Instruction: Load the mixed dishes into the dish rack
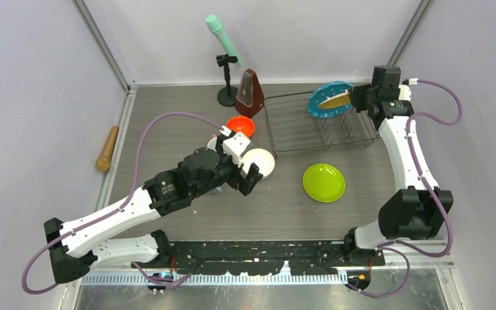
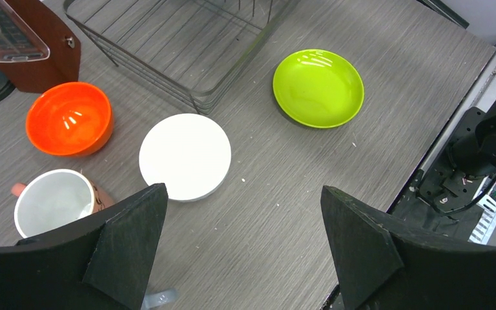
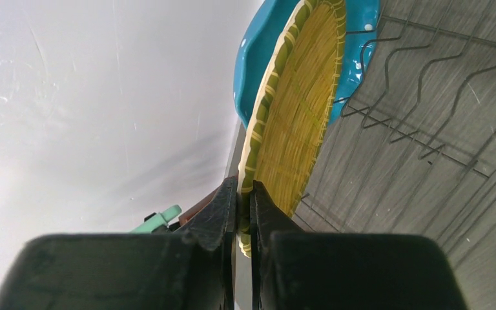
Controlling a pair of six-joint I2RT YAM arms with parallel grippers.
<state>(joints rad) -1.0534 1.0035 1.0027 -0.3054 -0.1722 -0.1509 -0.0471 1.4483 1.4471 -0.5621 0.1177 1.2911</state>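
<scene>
**Dish rack** [image 1: 310, 126]: grey wire, placed at the far right of the table [image 1: 265, 206].
**Teal plate** [image 1: 321, 103]: seen upright on edge at the rack's far end.
**Woven yellow plate** [image 3: 297, 116]: set against the teal plate, its rim clamped between the closed fingers of the right gripper [image 3: 244, 194].
**Lime-green plate** [image 2: 318, 88]: laid flat on the table near the rack.
**White bowl** [image 2: 185, 156], **orange bowl** [image 2: 70, 118], **pinkish mug** [image 2: 55, 201]: grouped left of the rack.
**Left gripper** [image 2: 242, 194]: held above the white bowl, jaws spread wide, nothing grasped.
**Metronome** [image 1: 250, 90]: stood by the rack's far left corner.

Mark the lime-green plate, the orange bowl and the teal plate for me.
lime-green plate [image 1: 323, 183]: top view, centre of its face.
orange bowl [image 2: 69, 118]: left wrist view, its inner hollow.
teal plate [image 3: 361, 39]: right wrist view, dotted rim edge.
</scene>
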